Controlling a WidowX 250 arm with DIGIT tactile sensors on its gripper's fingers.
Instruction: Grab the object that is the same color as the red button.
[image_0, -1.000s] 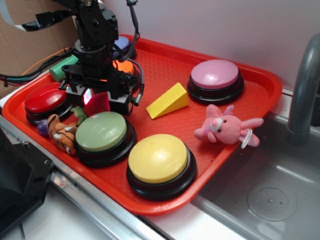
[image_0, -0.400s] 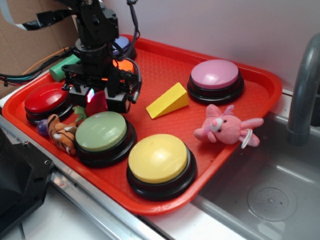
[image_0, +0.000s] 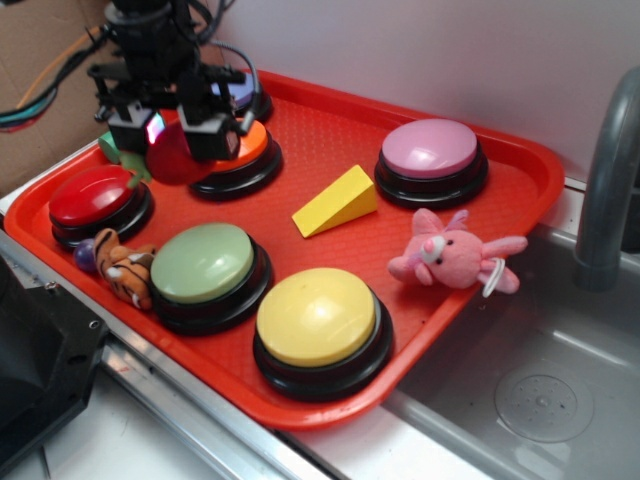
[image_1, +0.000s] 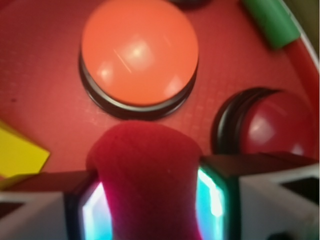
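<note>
My gripper (image_0: 172, 140) is shut on the object, a dark-red plush ball (image_0: 176, 160), and holds it above the red tray (image_0: 330, 125), in front of the orange button (image_0: 250, 147). A green leaf (image_0: 134, 166) hangs at the ball's left side. The red button (image_0: 92, 195) sits on the tray below and left of the ball. In the wrist view the ball (image_1: 147, 175) is squeezed between the two lit pads of the gripper (image_1: 150, 200). There the orange button (image_1: 139, 50) lies ahead and the red button (image_1: 272, 122) to the right.
On the tray are green (image_0: 203, 262), yellow (image_0: 316, 316), pink (image_0: 430, 148) and blue (image_0: 246, 92) buttons, a yellow wedge (image_0: 335, 200), a pink plush bunny (image_0: 450, 255), a tiger toy (image_0: 125, 272) and a green cylinder (image_0: 108, 146). A sink (image_0: 540, 390) and faucet (image_0: 605, 180) stand at the right.
The gripper has risen with the plush ball, from the tray floor between the red and green buttons.
</note>
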